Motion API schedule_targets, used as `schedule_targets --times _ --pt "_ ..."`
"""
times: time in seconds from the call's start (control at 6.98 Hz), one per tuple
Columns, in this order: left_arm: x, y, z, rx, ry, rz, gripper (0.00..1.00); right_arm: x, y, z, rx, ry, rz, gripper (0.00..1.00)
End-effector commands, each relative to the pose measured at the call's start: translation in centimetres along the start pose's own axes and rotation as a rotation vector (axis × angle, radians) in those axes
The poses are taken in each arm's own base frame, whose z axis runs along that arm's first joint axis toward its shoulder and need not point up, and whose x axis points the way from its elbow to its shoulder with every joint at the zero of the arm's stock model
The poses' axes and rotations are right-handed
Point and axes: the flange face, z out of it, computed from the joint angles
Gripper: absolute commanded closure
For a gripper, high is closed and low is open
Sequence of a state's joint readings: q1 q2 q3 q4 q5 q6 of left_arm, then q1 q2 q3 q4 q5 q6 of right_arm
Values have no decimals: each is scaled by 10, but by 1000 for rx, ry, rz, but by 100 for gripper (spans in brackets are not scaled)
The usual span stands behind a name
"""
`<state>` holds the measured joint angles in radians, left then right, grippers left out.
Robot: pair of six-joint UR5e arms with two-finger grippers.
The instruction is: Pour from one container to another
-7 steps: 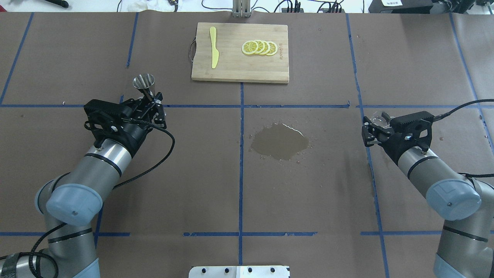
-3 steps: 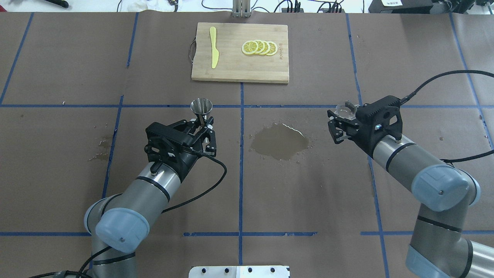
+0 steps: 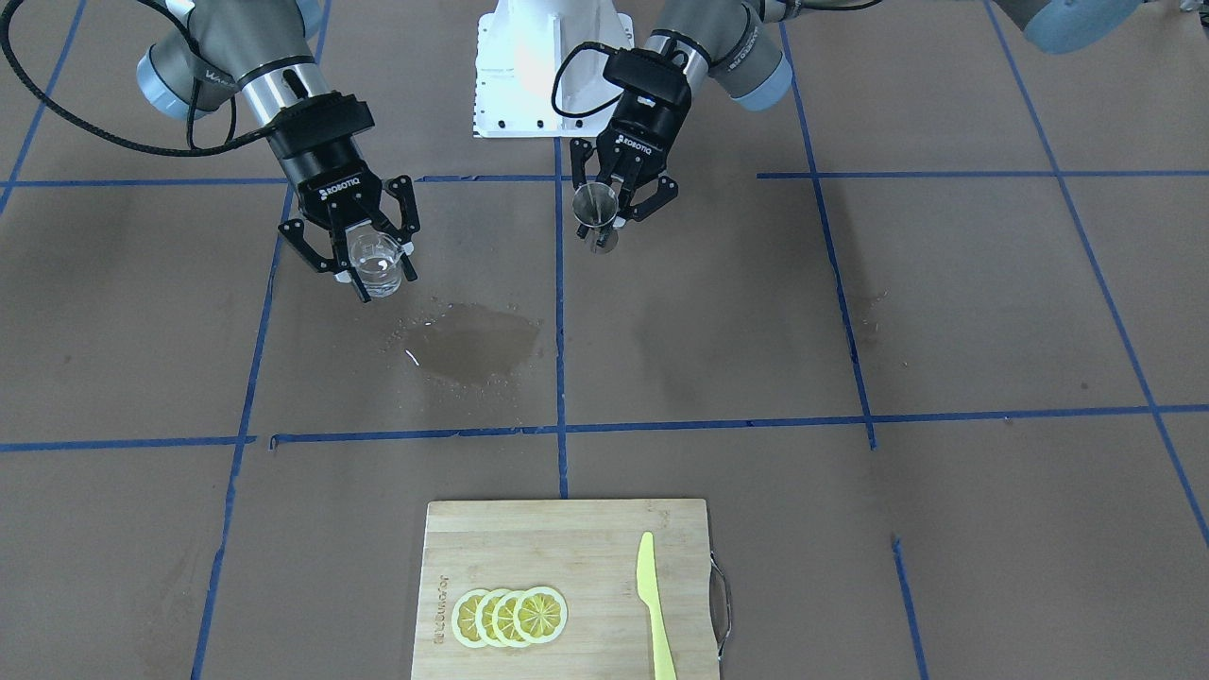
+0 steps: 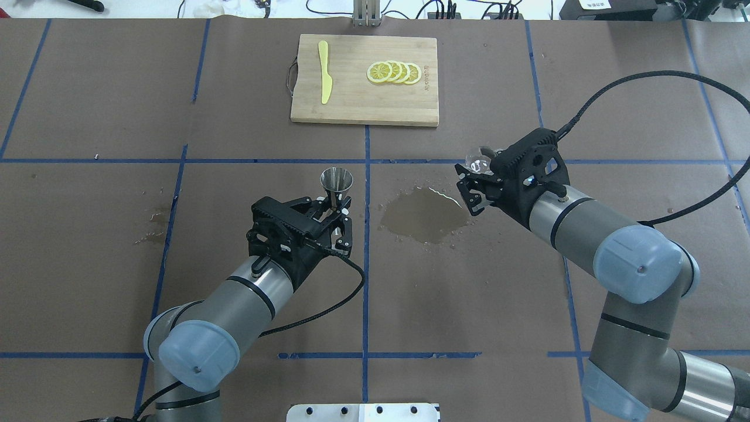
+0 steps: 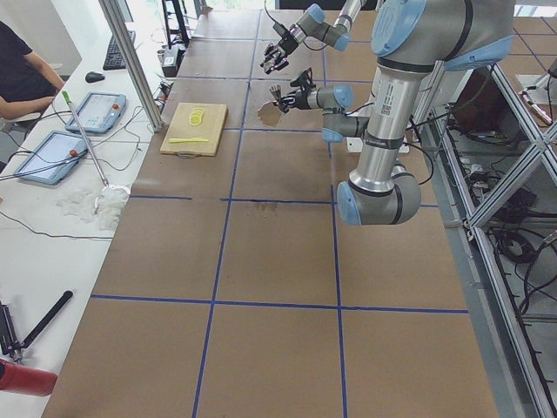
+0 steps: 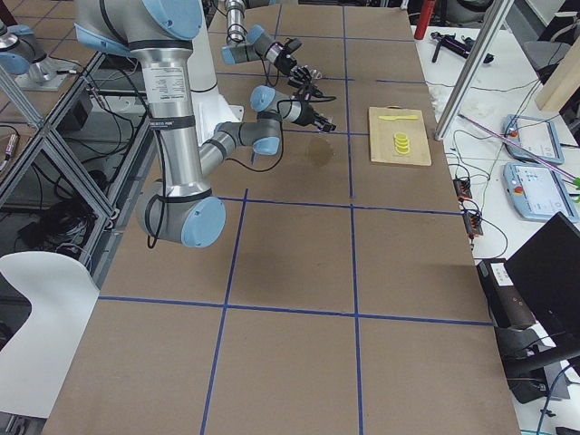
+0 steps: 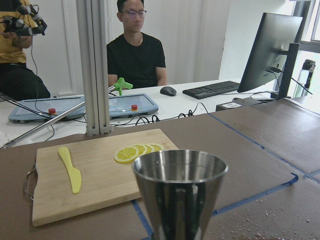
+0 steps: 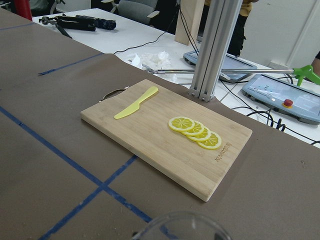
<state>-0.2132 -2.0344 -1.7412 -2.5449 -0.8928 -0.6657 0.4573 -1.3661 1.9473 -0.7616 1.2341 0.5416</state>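
Observation:
My left gripper is shut on the narrow waist of the silver jigger, which it holds upright just left of the table's centre line. The jigger's wide open cone fills the bottom of the left wrist view. My right gripper is shut on the small clear glass cup, held above the right edge of a wet puddle. In the front view the cup hangs upright, well apart from the jigger. Only the cup's rim shows in the right wrist view.
A bamboo cutting board lies at the far middle of the table, with a yellow plastic knife and lemon slices on it. Small wet spots mark the brown paper on the left. Blue tape lines cross the table.
Both arms have swung in towards the table's middle. The left carried the jigger to the right and nearer; the right carried the cup to the left, up to the puddle's edge.

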Motion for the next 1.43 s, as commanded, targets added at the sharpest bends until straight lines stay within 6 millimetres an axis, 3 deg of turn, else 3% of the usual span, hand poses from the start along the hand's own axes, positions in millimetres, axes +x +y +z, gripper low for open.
schedule_targets --times 0.0,0.43,0.57,0.86,1.29 --pt "3 -5 15 -43 59 33 100 -3 -39 -22 -57 -36 -106 100" --pt "34 -3 58 -54 53 38 100 -7 -58 -35 -56 -30 -283 100" --pt "36 -4 63 -62 61 38 100 -7 -56 -33 -71 -29 -301 100" --pt "49 -12 74 -62 76 29 100 -18 -76 -29 -68 -19 -324 100" --pt "61 -16 77 -78 109 24 100 -11 -84 -25 -81 15 -379 100"
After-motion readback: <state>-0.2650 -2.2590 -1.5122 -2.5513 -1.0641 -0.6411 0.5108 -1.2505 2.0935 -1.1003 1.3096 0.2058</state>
